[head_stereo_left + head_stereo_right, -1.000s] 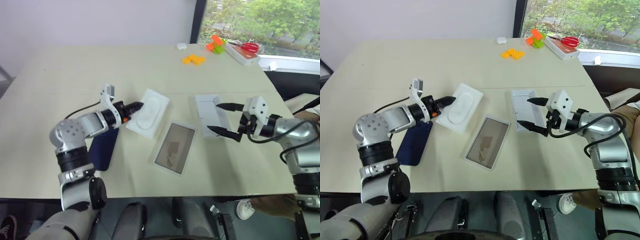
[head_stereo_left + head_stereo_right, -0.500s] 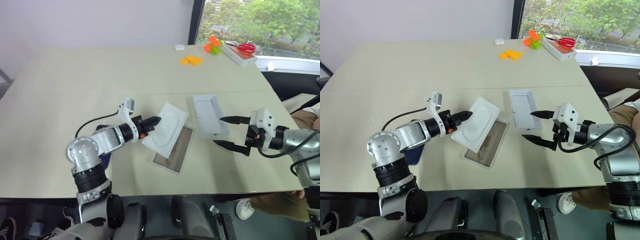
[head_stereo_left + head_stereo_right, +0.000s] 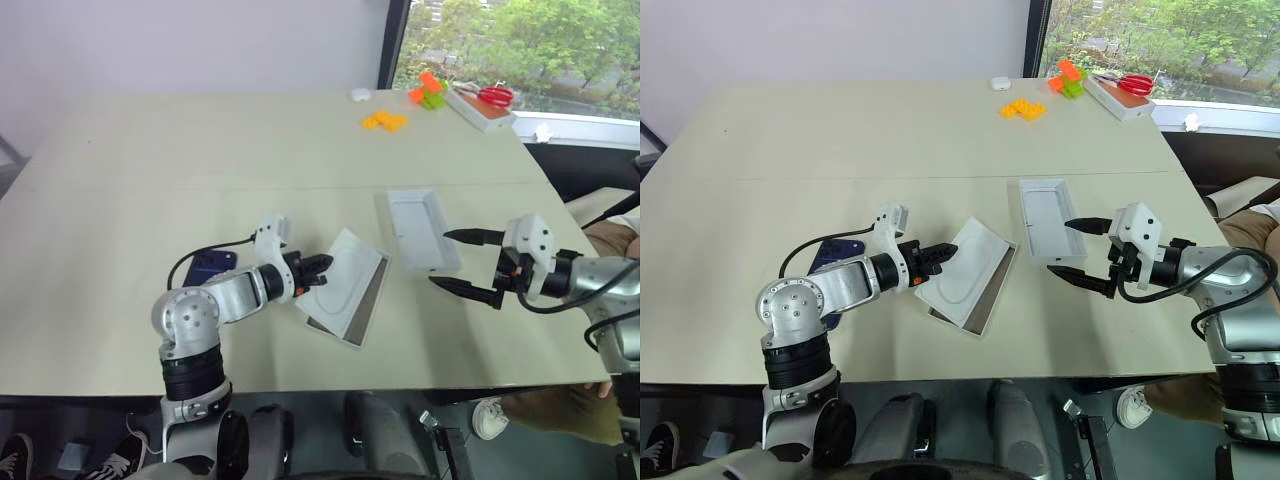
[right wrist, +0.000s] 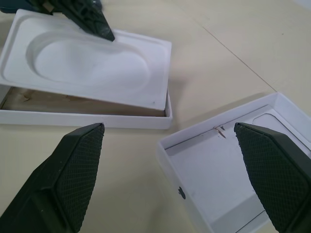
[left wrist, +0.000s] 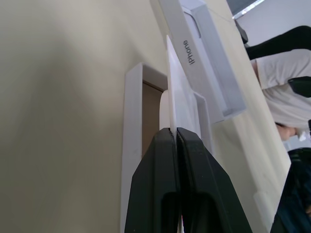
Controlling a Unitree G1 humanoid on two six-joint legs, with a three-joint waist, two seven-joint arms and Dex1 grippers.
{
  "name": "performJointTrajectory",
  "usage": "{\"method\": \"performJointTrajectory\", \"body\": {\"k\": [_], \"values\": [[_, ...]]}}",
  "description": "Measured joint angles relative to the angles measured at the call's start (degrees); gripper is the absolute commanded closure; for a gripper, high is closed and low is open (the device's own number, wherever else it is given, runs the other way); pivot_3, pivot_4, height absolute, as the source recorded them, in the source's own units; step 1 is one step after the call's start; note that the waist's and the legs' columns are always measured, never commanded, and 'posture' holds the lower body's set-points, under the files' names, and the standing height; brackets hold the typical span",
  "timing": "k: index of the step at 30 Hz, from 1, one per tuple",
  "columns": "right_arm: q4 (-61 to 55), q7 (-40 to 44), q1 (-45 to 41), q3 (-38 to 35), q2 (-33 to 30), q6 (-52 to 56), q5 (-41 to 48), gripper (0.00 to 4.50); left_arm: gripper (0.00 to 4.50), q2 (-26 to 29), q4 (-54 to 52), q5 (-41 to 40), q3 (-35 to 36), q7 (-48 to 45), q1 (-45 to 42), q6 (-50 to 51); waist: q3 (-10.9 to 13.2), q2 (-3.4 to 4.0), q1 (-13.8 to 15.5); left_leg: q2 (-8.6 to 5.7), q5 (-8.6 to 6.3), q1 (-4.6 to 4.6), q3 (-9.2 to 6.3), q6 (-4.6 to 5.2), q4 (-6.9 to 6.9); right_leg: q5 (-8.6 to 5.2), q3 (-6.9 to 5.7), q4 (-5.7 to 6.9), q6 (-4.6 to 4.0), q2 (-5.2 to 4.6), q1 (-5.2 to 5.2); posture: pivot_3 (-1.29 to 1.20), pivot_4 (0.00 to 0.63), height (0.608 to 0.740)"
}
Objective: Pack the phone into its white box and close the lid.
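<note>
My left gripper [image 3: 318, 268] is shut on the edge of a thin white insert [image 3: 350, 283] with an oval recess. It holds the insert tilted over the white box [image 3: 372, 305], whose brown floor shows along one side. The left wrist view has the fingers [image 5: 163, 160] pinched on the insert [image 5: 176, 92] above the box wall [image 5: 131, 145]. The dark blue phone [image 3: 209, 268] lies flat behind my left arm, partly hidden. The lid [image 3: 420, 230] rests white inside up, right of the box. Just right of the lid, my right gripper [image 3: 465, 262] stands open and empty.
Orange blocks [image 3: 386, 120], green and orange blocks [image 3: 430, 90], and red scissors [image 3: 491, 96] on a white case sit at the far right of the table. A person [image 5: 286, 87] in white is beyond the right table edge.
My left gripper has carried the insert to the right and nearer, from beside the box to over it, my arm now hiding part of the phone. The right gripper has barely moved.
</note>
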Motion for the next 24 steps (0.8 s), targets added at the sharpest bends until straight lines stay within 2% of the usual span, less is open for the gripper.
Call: {"method": "performJointTrajectory", "body": {"k": [12,15,22,24], "values": [[0.1,-0.2,-1.0,0.0,0.0,0.0,-0.1,0.00,4.43,-0.1,0.0,0.7,-2.7,-1.1,0.9,-2.3,0.0,0.00,0.0,0.00,0.00,-0.01,-0.01,0.00,0.00,-0.03,-0.01,-0.01,0.02,0.00,0.00,0.00,0.150,0.740],[0.1,-0.3,-1.2,0.0,0.0,0.0,-0.1,0.00,3.50,0.0,0.0,0.7,-3.0,-1.2,0.9,-2.5,0.0,0.00,0.0,0.00,0.00,-0.01,-0.01,0.00,0.00,-0.02,-0.01,-0.01,0.02,0.00,0.00,0.00,0.150,0.740],[0.2,-0.6,-1.5,0.0,0.0,0.0,-0.2,0.00,0.04,1.1,0.0,0.6,-4.4,-1.5,0.9,-2.6,0.0,0.00,0.0,0.01,0.00,-0.02,-0.01,0.01,0.00,-0.04,-0.01,-0.03,0.03,0.00,0.00,0.00,0.150,0.740],[0.3,-0.6,-1.8,0.1,0.0,-0.1,-0.3,0.00,0.04,1.8,-0.1,0.6,-4.4,-1.7,0.9,-2.3,0.0,0.00,0.0,0.01,0.00,-0.01,-0.02,0.01,0.00,-0.05,-0.02,-0.03,0.04,0.01,0.00,0.00,0.150,0.740]]}}
